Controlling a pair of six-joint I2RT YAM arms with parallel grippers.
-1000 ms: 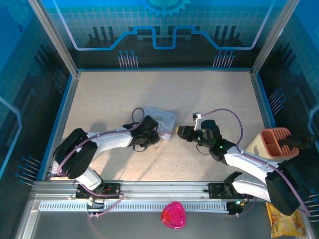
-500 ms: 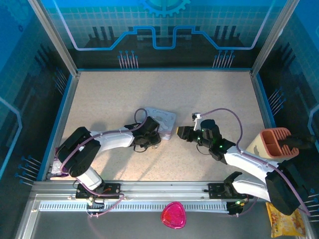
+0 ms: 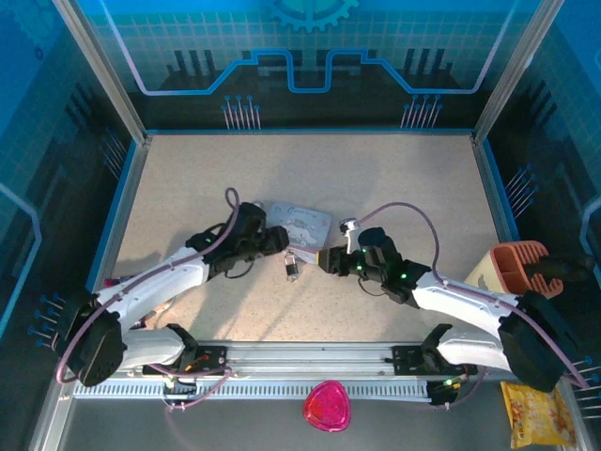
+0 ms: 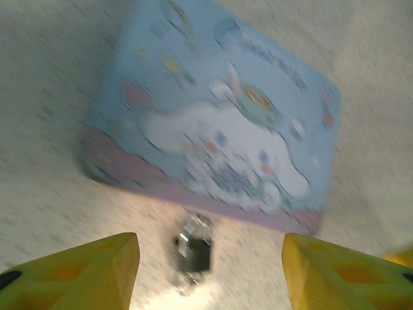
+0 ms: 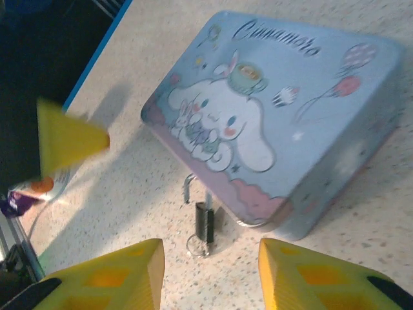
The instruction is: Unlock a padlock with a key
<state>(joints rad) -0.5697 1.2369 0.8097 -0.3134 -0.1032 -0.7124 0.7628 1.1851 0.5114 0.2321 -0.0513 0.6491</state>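
On the table (image 3: 394, 178), just beside the tin's (image 5: 277, 110) long side, the padlock (image 5: 204, 223) lies flat, apart from both grippers. Left gripper (image 4: 208, 265): jaws wide, empty; padlock lies ahead, in line with the gap. Right gripper (image 5: 210, 268): jaws apart, empty; padlock lies just beyond the fingertips, centred on the gap.

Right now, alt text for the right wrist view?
A small dark padlock lies on the speckled table just in front of a pastel cartoon tin. The right tool hangs open near it, holding nothing. Another yellow fingertip shows at left.
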